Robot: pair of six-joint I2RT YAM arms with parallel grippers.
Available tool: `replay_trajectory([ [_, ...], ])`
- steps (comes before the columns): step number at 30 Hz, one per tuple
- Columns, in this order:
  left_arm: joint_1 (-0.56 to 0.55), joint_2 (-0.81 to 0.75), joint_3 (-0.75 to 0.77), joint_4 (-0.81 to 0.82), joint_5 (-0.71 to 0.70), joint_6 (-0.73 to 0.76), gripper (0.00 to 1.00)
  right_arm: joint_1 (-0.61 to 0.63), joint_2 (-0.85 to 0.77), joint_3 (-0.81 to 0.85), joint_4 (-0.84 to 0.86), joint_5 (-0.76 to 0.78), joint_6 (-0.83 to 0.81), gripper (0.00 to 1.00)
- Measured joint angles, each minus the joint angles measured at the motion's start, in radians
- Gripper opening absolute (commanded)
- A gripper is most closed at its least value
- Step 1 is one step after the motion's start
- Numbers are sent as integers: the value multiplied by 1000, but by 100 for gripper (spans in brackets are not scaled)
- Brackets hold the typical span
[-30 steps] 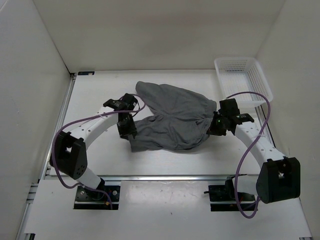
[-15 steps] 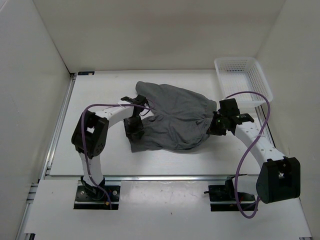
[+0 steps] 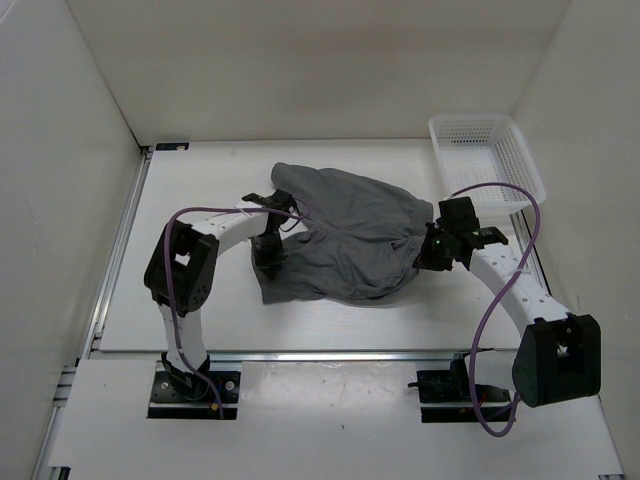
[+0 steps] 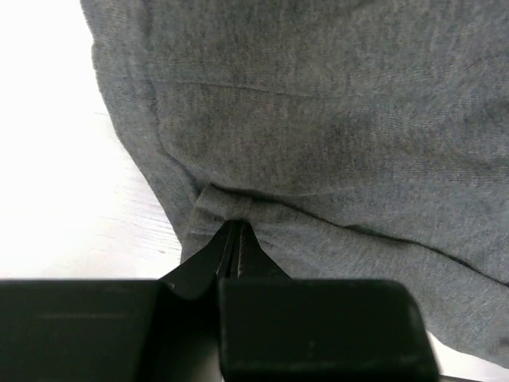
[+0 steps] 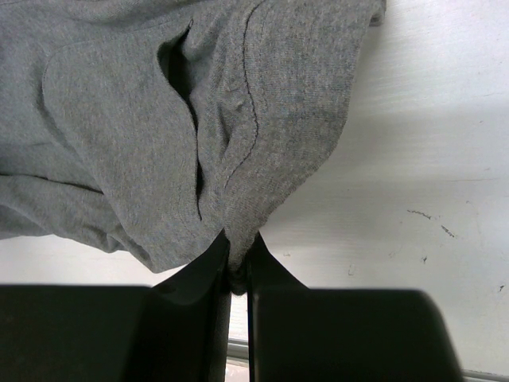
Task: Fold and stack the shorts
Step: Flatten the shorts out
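Observation:
The grey shorts (image 3: 345,235) lie rumpled in the middle of the table. My left gripper (image 3: 268,252) is at their left edge. In the left wrist view its jaws (image 4: 232,232) are shut, and the grey fabric (image 4: 334,119) puckers into a small fold right at the tips. My right gripper (image 3: 428,255) is at the shorts' right edge. In the right wrist view it (image 5: 238,256) is shut on a pinched fold of the shorts (image 5: 159,135), which hang from the fingers above the white table.
A white mesh basket (image 3: 487,160) stands at the back right, close behind the right arm. White walls enclose the table on the left, back and right. A metal rail runs along the near edge (image 3: 330,352).
My left arm has folded upward and its gripper has moved a little right onto the shorts' left edge. The right arm and the shorts have hardly moved.

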Motion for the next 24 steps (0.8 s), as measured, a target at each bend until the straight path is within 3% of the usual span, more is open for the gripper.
replay_trajectory([
  [4,13,-26,-5,-6,-8,2,10,0,0,0,0,0,0,0],
  [5,22,-42,-8,-9,-10,3,23,0,0,0,0,0,0,0],
  [7,43,-79,-13,-12,-8,11,36,0,0,0,0,0,-1,0],
  [11,88,-119,-36,9,14,14,50,0,0,0,0,-2,-1,0],
  [17,114,-75,-99,66,124,43,50,0,0,0,0,-4,-2,0],
  [24,113,-56,-117,96,204,69,42,0,1,5,1,-5,-2,0],
])
